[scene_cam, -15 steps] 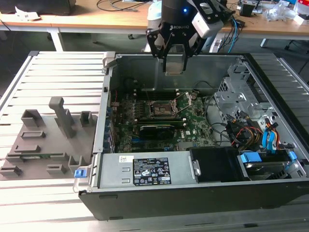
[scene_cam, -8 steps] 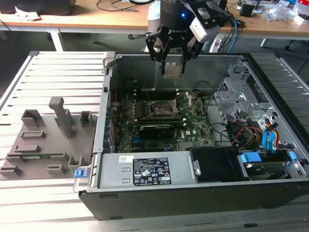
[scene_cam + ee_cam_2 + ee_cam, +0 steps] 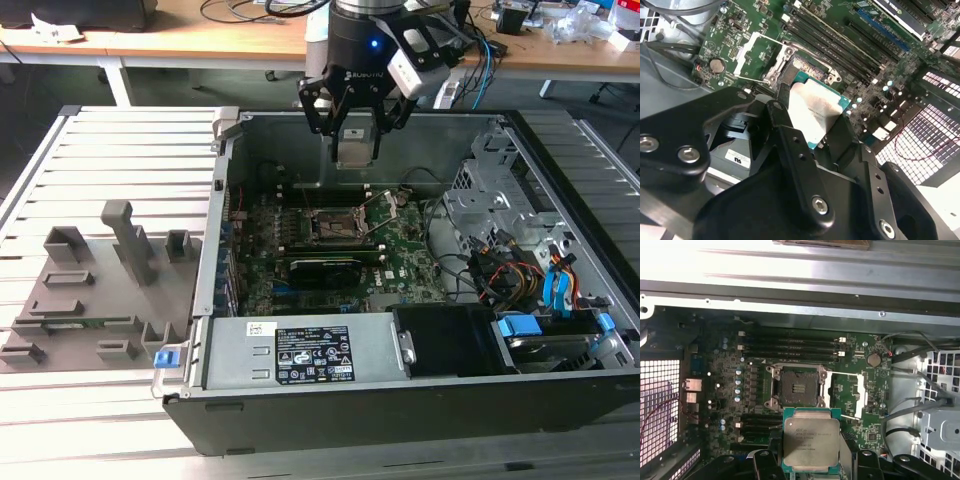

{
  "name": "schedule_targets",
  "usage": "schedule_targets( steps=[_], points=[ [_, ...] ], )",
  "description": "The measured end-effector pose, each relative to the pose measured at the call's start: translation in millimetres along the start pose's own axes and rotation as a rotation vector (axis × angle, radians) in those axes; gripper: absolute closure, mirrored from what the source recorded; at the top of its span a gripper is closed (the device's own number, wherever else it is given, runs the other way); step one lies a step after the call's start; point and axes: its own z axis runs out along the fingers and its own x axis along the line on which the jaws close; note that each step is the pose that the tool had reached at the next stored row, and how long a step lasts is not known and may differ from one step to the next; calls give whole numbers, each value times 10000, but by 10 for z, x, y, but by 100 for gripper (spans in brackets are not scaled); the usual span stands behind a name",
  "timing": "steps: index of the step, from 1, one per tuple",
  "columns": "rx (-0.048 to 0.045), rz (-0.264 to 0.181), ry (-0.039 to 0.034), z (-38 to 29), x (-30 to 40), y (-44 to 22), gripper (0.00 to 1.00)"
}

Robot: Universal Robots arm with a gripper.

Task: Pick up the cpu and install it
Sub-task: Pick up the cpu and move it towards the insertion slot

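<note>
The cpu (image 3: 355, 150) is a thin square chip with a pale silver-grey top, and my gripper (image 3: 356, 138) is shut on it. It hangs above the open computer case, over the far part of the motherboard. In the first wrist view the cpu (image 3: 811, 440) sits flat between the black fingers (image 3: 765, 462), just short of the dark open socket (image 3: 796, 387), whose metal frame (image 3: 855, 395) is folded aside. The second wrist view shows the cpu (image 3: 820, 107) held in the gripper (image 3: 815, 131) with the socket (image 3: 807, 67) beyond it. The socket (image 3: 335, 225) lies below and nearer than the gripper in the exterior view.
The case walls (image 3: 225, 170) ring the motherboard. A power supply (image 3: 310, 355) lies along the near side, and a drive cage with blue tabs (image 3: 520, 325) and cables is on the exterior view's right. A grey fixture plate with blocks (image 3: 90, 290) lies outside the case on the exterior view's left.
</note>
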Motion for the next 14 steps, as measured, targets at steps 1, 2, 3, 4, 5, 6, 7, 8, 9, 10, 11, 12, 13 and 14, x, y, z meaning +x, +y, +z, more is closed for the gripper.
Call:
schedule_targets(
  steps=[1,2,3,4,5,6,7,8,9,10,11,12,13,14],
  points=[
    [0,0,-1,12,1,0,46],
    [0,0,0,26,3,1,46],
    [0,0,0,37,4,1,46],
    [-1,1,-1,44,6,1,46],
    [0,1,-1,54,8,2,46],
    [0,1,0,66,11,2,46],
    [0,0,-1,74,13,2,46],
    [0,1,0,82,16,3,46],
    [0,0,0,102,20,3,46],
    [0,-2,0,130,22,4,46],
    [-1,0,-1,162,24,5,46],
    [0,0,0,192,25,6,46],
    [0,0,-1,211,26,6,46],
    [4,0,1,222,26,7,46]
  ],
)
